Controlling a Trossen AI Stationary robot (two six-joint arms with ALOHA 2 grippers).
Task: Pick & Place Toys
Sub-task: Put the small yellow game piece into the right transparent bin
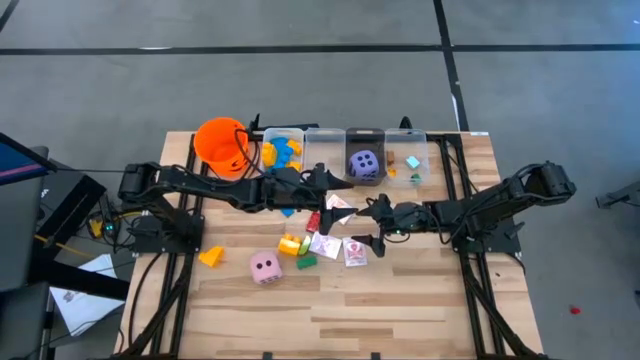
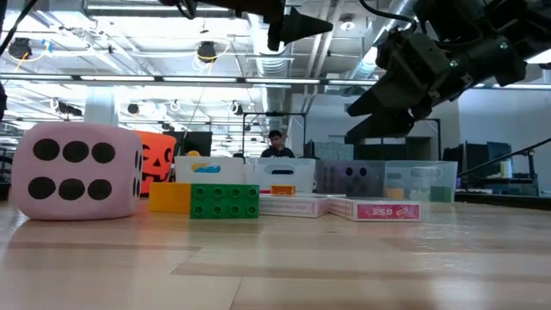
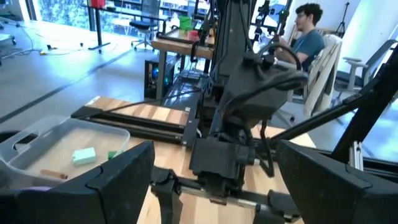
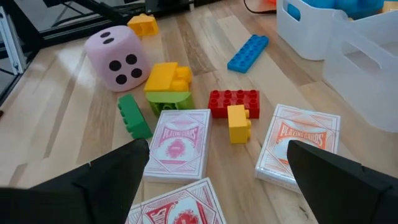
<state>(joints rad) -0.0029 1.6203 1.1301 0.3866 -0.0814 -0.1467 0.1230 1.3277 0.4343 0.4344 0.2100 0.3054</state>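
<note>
From above, the left gripper [image 1: 322,177] hangs just in front of the row of clear rectangular plastic bins [image 1: 318,140], while the right gripper [image 1: 378,226] hovers over the loose toys at mid-table; a round orange bucket [image 1: 221,143] stands at nine o'clock from the bins. The soft purple die [image 1: 363,164] sits in the third bin, and the soft pink die [image 1: 265,266] lies on the wooden table [image 1: 400,310] at about seven o'clock from the card packs, with a small yellow plastic block [image 1: 211,256] at nine o'clock from it. At table height, the pink die looms at the left, a green studded brick [image 2: 225,201] beside it and a flat pink-and-white card pack [image 2: 383,209] farther right; both arms hang overhead and a person sits far behind. The left wrist camera shows that gripper's fingers [image 3: 121,180] spread wide, holding nothing, facing the other arm. The right wrist camera shows its fingers [image 4: 109,174] also wide apart and empty above a red studded brick [image 4: 233,101], a blue studded brick [image 4: 248,53] and the card packs.
</note>
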